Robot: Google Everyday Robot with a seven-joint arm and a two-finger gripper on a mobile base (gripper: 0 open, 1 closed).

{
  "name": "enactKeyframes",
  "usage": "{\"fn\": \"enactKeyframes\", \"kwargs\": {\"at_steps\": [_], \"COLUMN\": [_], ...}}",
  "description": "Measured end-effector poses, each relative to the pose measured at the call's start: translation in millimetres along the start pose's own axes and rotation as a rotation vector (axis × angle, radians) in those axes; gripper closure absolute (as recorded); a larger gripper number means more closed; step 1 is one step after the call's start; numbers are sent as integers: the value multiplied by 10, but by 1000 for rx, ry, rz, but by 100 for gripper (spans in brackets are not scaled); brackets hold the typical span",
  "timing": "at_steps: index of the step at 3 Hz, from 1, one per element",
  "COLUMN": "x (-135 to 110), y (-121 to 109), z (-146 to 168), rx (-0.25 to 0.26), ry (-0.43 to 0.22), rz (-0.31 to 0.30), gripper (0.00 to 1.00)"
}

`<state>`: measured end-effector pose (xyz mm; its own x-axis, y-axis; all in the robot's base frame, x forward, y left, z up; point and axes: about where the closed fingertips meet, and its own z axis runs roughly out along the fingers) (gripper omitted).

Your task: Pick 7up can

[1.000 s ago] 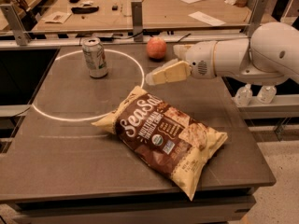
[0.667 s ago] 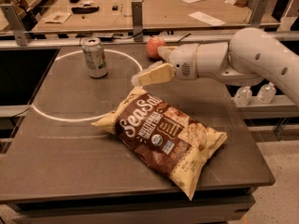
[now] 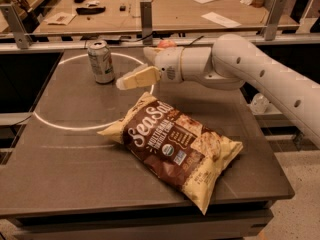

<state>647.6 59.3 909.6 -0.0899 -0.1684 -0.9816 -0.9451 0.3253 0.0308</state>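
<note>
The 7up can (image 3: 101, 61) stands upright at the far left of the dark table (image 3: 65, 154), inside a white circle line. It has a silvery top and a pale greenish label. My gripper (image 3: 134, 79) is a pale yellow piece at the end of the white arm (image 3: 235, 64). It hovers just to the right of the can, a short gap away, at about the height of the can's upper half. It holds nothing that I can see.
A brown and cream SeaSalt chip bag (image 3: 175, 144) lies across the table's middle and front right. A reddish apple (image 3: 166, 44) peeks out behind the arm's wrist. A metal rail (image 3: 145, 19) and a wooden bench with papers stand behind the table.
My arm has swung left across the table, bringing the gripper from near the apple to close beside the can. The wrist now covers most of the apple. The can and bag have not moved.
</note>
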Motion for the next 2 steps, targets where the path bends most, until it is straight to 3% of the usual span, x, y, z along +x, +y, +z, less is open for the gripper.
{"fn": "enactKeyframes", "kwargs": {"at_steps": [1, 2], "x": [-66, -152], "y": [-55, -90], "z": [299, 542], "rx": [8, 51], "ry": [-3, -20], "rz": [-2, 6], "gripper": [0, 0]}}
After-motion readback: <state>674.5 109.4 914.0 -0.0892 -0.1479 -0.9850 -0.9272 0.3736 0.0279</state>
